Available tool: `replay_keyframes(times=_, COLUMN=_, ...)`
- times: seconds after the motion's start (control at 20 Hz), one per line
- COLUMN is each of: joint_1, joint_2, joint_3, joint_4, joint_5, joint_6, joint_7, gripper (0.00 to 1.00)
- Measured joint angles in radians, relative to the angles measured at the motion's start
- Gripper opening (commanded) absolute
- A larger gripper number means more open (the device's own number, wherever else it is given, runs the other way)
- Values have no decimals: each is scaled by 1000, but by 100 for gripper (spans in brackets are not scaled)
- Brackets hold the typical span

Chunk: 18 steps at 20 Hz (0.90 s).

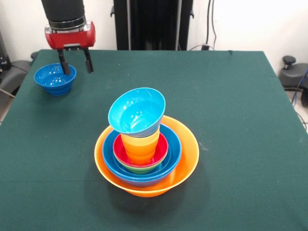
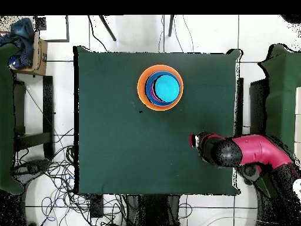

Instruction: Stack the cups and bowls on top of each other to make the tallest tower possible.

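Nearest the camera in the front view sits the tower [image 1: 147, 154], a nested pile resting on the green counter [image 1: 240, 144] a little left of its middle and toward the near side. Its base is the very large orange bowl [image 1: 185, 163]; inside that lies a large blue bowl [image 1: 171, 161], then what looks like a small green bowl [image 1: 139, 169] showing only as a thin rim, then a red bowl [image 1: 161, 150]. An orange cup [image 1: 139, 144] stands in the red bowl, possibly with a yellow one nested in it, though that is hard to tell. On top rests a light-blue bowl [image 1: 136, 111], tilted so its mouth faces the camera and to the left rather than sitting level. In the overhead view the same pile [image 2: 160, 87] reads as concentric rings near the counter's far edge. One piece is still off the pile: a dark-blue bowl [image 1: 54, 79] standing upright at the far left corner of the counter in the front view. The end effector [image 1: 75, 64] hangs just beside it, above its right rim, with its two black fingers [image 1: 88, 61] spread apart and nothing between them; whether the left finger touches the rim cannot be told. By this showing the task is well along, with most pieces stacked, and what seems left is to take the dark-blue bowl and add it on top, where the slanted light-blue bowl may make a poor seat.
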Motion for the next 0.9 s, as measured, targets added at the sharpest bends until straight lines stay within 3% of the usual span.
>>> replay_keyframes(times=0.9, joint_1=0, joint_2=34, joint_3=-5, joint_4=-9, joint_5=-46, joint_6=-1, joint_7=0, gripper=100)
